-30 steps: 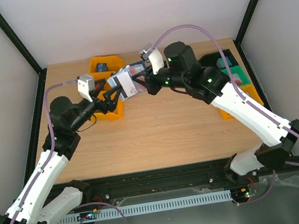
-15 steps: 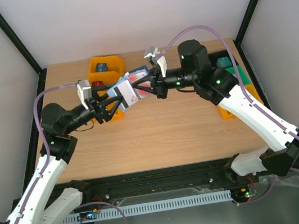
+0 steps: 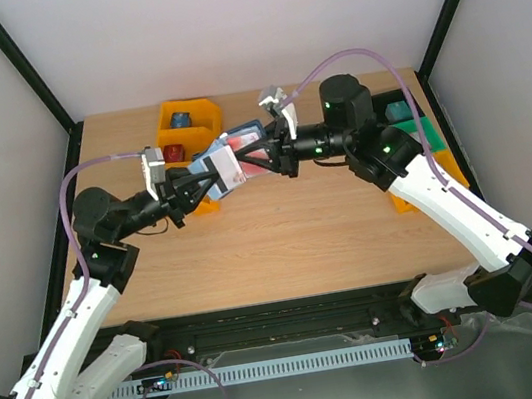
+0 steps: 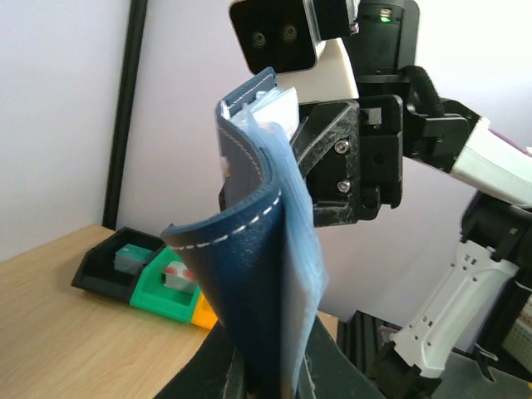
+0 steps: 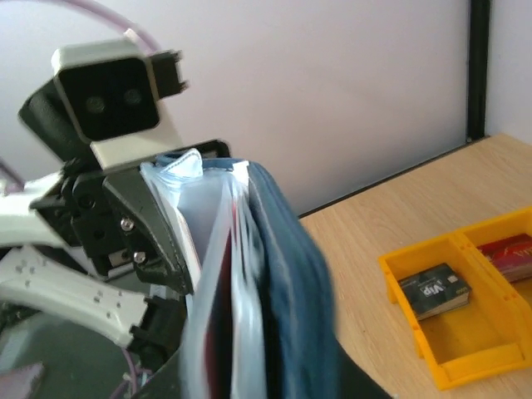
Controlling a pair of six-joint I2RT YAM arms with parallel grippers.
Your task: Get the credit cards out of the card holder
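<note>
The card holder, navy outside and light blue inside, hangs in the air between both arms above the table's back left. My left gripper is shut on its near end, seen as a curved navy cover rising from my jaws. My right gripper is opening on the opposite end. A red credit card sits between the clear sleeves. Each wrist view shows the other gripper's fingers behind the holder.
A yellow three-compartment bin lies under the holder; a dark card and a red card lie in it. Black, green and orange bins stand at the table's right.
My left gripper was open beside the holder and has closed on it. The right arm moved the holder only slightly.
</note>
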